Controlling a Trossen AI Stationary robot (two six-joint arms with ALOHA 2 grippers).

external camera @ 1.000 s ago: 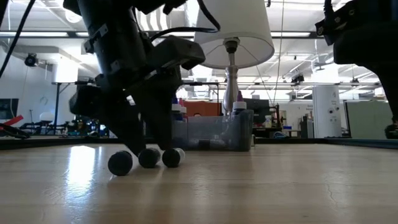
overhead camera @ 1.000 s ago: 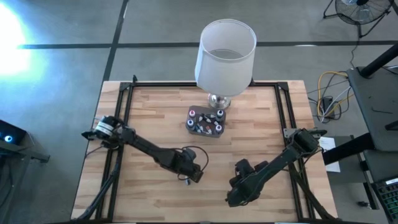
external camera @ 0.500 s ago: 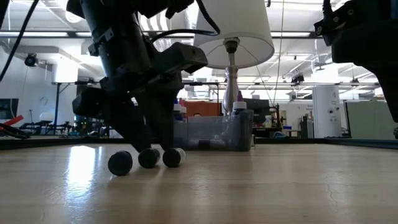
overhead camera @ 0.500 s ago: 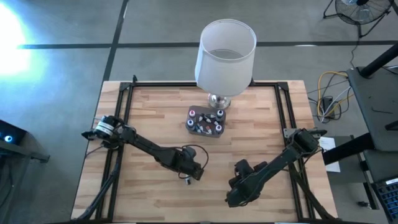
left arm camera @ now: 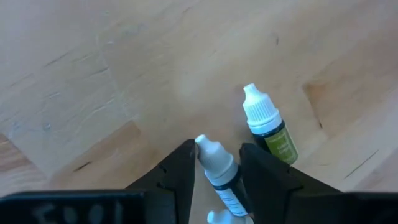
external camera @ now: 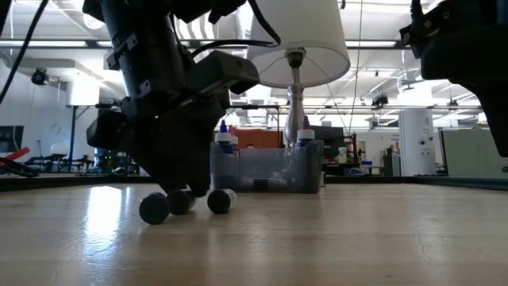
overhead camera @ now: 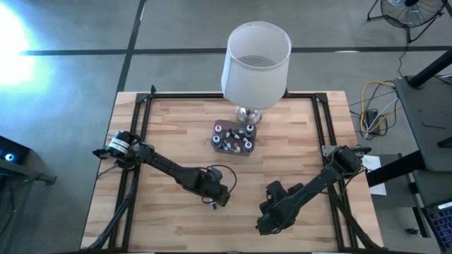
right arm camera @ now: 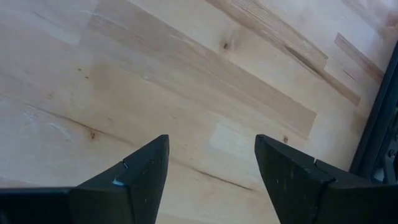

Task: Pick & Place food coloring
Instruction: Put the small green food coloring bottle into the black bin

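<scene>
Three small food-colouring dropper bottles lie on the pale wooden table [overhead camera: 169,127] under the left gripper [left arm camera: 216,163]. Its dark fingers flank the white-tipped, dark-bodied bottle [left arm camera: 219,171]; whether they grip it cannot be told. Just beside it lies a green-labelled bottle [left arm camera: 268,126]. More bottles stand in the small clear rectangular tub [overhead camera: 233,137] by the white-shaded lamp [overhead camera: 256,62]. Right gripper [right arm camera: 211,165] hovers open above bare wood.

Butcher-block table [overhead camera: 169,127] — a black frame along its edges.
Directly on the wood: a white-shaded lamp [overhead camera: 256,63] at the far middle, a clear tub [overhead camera: 234,137] of bottles just before its base, and loose dropper bottles [left arm camera: 268,124] lying nearer the front — left of centre.
</scene>
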